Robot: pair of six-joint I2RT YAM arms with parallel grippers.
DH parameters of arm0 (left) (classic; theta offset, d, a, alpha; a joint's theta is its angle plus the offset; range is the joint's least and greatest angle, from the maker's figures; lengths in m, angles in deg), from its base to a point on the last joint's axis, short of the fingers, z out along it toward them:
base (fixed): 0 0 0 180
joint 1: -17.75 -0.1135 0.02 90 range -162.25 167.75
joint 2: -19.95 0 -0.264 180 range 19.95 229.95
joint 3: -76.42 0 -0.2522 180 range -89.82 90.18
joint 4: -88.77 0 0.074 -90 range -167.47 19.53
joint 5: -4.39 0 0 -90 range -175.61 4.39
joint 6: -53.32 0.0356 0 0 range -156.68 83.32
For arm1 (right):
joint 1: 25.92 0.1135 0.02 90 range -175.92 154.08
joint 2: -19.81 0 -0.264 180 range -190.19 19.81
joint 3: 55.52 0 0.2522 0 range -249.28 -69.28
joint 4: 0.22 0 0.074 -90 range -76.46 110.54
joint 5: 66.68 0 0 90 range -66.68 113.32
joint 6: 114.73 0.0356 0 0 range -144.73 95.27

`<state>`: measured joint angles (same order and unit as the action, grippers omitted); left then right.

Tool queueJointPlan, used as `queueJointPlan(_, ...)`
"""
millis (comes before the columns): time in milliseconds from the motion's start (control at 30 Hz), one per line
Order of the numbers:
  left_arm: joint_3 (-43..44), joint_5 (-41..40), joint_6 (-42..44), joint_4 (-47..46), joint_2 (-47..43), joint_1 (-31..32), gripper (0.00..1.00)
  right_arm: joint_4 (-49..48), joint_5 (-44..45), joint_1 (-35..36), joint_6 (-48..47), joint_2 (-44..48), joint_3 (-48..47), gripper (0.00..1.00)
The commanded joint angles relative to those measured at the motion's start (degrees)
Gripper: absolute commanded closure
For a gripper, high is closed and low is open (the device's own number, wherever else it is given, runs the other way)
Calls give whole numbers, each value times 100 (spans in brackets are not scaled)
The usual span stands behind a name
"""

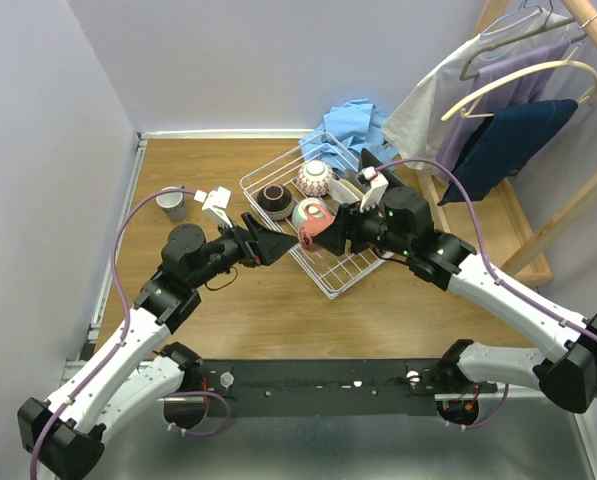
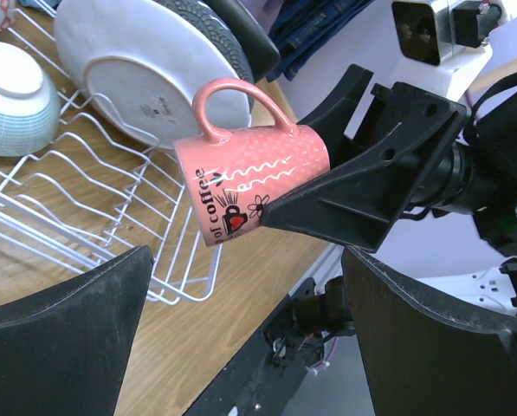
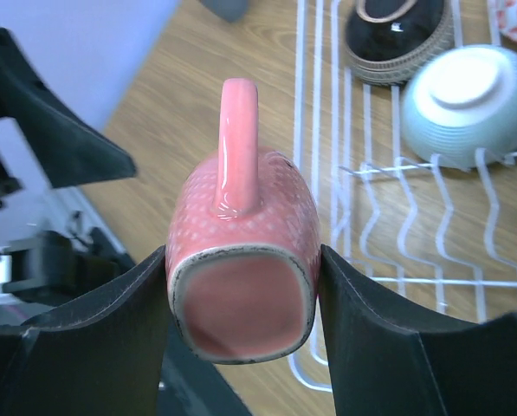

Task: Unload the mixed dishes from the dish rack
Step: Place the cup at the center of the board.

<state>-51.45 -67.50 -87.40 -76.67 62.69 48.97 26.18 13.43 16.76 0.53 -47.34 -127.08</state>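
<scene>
Pinching a pink mug (image 3: 241, 225) across its sides, the right fingers (image 3: 379, 338) hold it lying level, handle up, above the dish rack. The left fingers (image 2: 67, 338) are spread wide and face the mug's mouth over the tabletop (image 1: 198, 160).

Can't read full mug (image 2: 258, 165) print, partly behind finger (image 2: 362, 186). Lose plate (image 2: 128, 61) at top edge, bowl (image 2: 7, 104) at left edge, left wrist view.
</scene>
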Motion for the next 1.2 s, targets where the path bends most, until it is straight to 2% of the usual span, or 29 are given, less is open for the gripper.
queueJointPlan(0, -128, -247, -157, -571, -3, 173, 2, -1755, -663, -31, 919, 291, 365, 96)
queueJointPlan(267, -313, -150, -395, -959, -82, 183, 5, -3108, -1348, -49, 1771, 230, 972, 96)
queueJointPlan(633, -453, 96, -877, -1494, -196, 183, 15, -4287, -1885, -163, 2466, -104, 1403, 96)
queueJointPlan(1067, -594, 316, -1405, -2136, -231, 183, 44, -5499, -2491, -409, 3222, -562, 1895, 96)
queueJointPlan(1100, -594, 316, -1458, -2206, -231, 182, 50, -5570, -2509, -409, 3257, -623, 1921, 96)
queueJointPlan(1167, -585, 334, -1502, -2259, -205, 182, 55, -5702, -2579, -436, 3345, -676, 1948, 96)
